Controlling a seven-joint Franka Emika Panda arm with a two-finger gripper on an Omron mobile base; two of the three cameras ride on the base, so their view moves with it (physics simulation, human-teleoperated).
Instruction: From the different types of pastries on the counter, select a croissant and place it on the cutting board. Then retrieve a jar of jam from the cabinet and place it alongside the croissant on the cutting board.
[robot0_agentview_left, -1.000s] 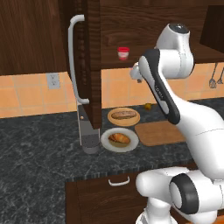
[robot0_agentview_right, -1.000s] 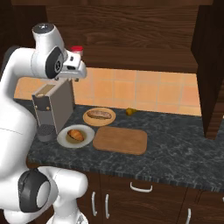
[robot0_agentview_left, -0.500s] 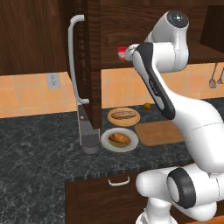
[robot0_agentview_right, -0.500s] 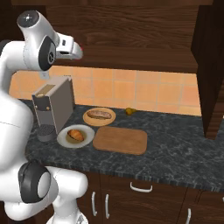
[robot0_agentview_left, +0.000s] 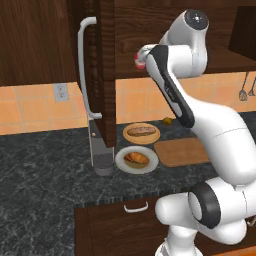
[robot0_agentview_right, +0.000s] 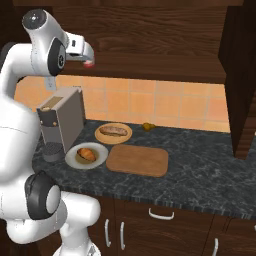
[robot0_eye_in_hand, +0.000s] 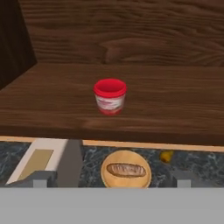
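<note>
Red-lidded, the jar of jam (robot0_eye_in_hand: 110, 96) stands upright on the cabinet (robot0_eye_in_hand: 131, 87) shelf, centre frame in our hand view, straight ahead of our gripper (robot0_eye_in_hand: 107, 178); its jaws look spread wide, holding nothing.

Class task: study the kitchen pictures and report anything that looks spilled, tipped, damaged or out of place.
Nothing stands out. The small red-lidded jam jar stands upright on the dark wooden cabinet shelf. The golden croissant sits on its round pale plate, the oblong roll on its round tan plate, and the light wooden cutting board lies flat.
</note>
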